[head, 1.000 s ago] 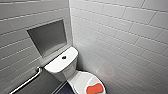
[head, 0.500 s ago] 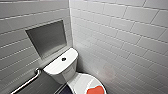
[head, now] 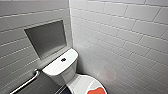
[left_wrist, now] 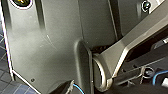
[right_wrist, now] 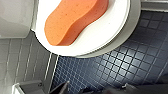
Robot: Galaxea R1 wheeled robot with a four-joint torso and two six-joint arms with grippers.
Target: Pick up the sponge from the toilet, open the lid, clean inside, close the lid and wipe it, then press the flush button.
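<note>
Okay, corner of a tiled bathroom seen from the head camera. The toilet (head: 62, 73) sits where the two walls meet, with its boxy tank against the left wall. The flush button (head: 63, 59) is a small dark spot in the middle of the flat tank top. The lid (head: 78, 85) is down (closed over the bowl), and the sponge (head: 96, 90) lies flat on top of it, toward the front end, touching the lid and nothing else.

From the right wrist camera the sponge (right_wrist: 72, 20) shows large, orange with a pinched waist, resting on the white lid (right_wrist: 110, 37) close to its rim. Dark blue small-square floor tiles (right_wrist: 112, 70) lie beneath. The right gripper (right_wrist: 93, 90) shows as dark shapes at the frame edge, well apart from the sponge and holding nothing; whether it is spread or closed, I cannot tell.

A grey recessed niche (head: 47, 38) is set in the wall above the tank, and a metal grab bar (head: 26, 82) runs along the wall beside the tank. White wall tiles (head: 120, 37) cover the right wall.

The left wrist camera faces the robot's own dark plate (left_wrist: 50, 50) and jointed bar (left_wrist: 130, 47).
</note>
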